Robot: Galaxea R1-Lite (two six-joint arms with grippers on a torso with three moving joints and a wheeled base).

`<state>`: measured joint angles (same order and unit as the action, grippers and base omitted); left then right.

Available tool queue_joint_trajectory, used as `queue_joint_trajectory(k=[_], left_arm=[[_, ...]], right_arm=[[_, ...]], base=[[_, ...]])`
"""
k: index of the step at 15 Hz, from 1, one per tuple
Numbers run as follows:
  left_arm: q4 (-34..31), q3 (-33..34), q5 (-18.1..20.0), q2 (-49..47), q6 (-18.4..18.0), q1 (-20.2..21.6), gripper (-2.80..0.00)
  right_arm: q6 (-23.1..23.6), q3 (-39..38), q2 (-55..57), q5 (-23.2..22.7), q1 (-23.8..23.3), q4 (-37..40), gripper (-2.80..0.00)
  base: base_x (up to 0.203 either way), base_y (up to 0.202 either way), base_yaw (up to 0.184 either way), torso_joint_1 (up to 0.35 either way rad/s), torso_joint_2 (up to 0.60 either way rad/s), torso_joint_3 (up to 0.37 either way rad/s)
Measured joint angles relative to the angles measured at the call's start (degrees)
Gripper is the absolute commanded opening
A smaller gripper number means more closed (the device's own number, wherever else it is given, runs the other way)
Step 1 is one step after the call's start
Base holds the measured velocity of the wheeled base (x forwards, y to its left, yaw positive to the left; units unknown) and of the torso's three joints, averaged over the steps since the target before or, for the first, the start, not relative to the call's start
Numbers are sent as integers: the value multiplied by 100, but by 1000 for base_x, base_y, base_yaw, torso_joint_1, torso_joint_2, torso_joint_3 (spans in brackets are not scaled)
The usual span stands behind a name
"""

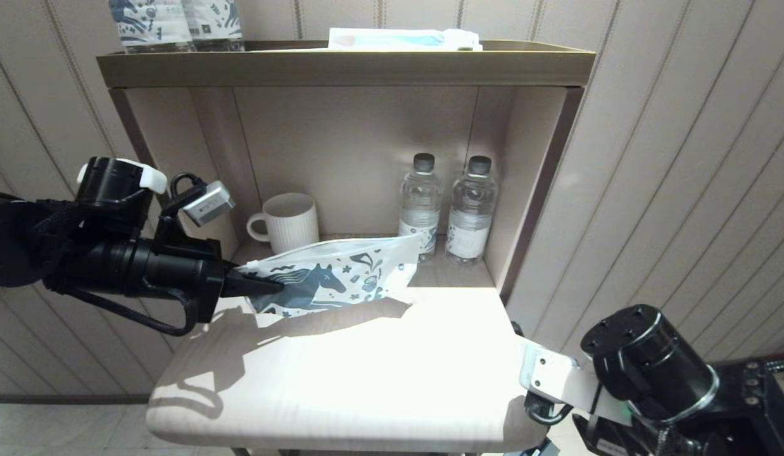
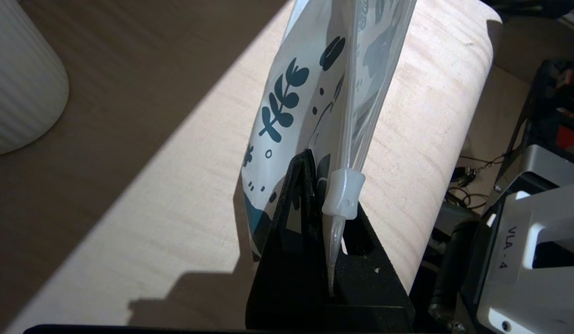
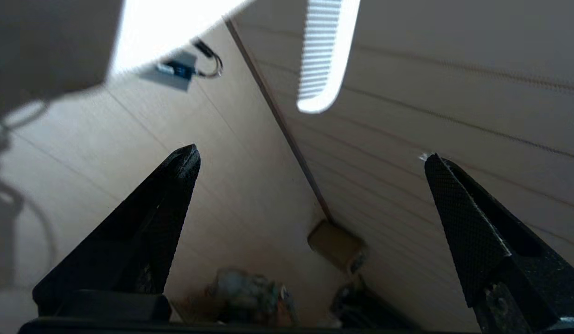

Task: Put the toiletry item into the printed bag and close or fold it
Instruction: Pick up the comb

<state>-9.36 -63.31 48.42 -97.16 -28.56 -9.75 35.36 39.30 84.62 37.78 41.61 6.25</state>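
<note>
We keep the left gripper (image 1: 265, 286) clenched on the printed bag (image 1: 341, 275), raised over the table (image 1: 341, 380) for loading. Our right gripper (image 3: 310, 160), low at the near right, is released; the comb (image 3: 326, 55) shows beyond it.

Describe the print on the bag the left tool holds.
White printed bag with a dark teal horse and leaf motifs; head view shows it best.

glossy plastic printed bag (image 1: 332, 278), ribbed matt mug (image 1: 289, 221), clear plastic bottles (image 1: 420, 206), pale smooth wood-grain table (image 1: 341, 380).
</note>
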Motion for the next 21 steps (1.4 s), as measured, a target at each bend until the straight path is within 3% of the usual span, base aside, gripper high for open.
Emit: queue_joint_trajectory(k=[4,8,12,21], left_arm=[[11,5,2,-28,-3,0,-280],[20,33,0,-36,-10,0,-280],[38,38,-7,-39,-10,0,-280],[66,38,-18,-74,-10,0,-280]], right_arm=[[60,136,-134,308,-96,367,0],[112,-326,144,847,205,-528,0],[124,-533,500,880,414,-1409,0],[313,-383,804,869,219,-1648,0]], base=[[0,0,0,0,0,0],[0,0,0,0,0,0],[0,0,0,0,0,0],[0,0,0,0,0,0]])
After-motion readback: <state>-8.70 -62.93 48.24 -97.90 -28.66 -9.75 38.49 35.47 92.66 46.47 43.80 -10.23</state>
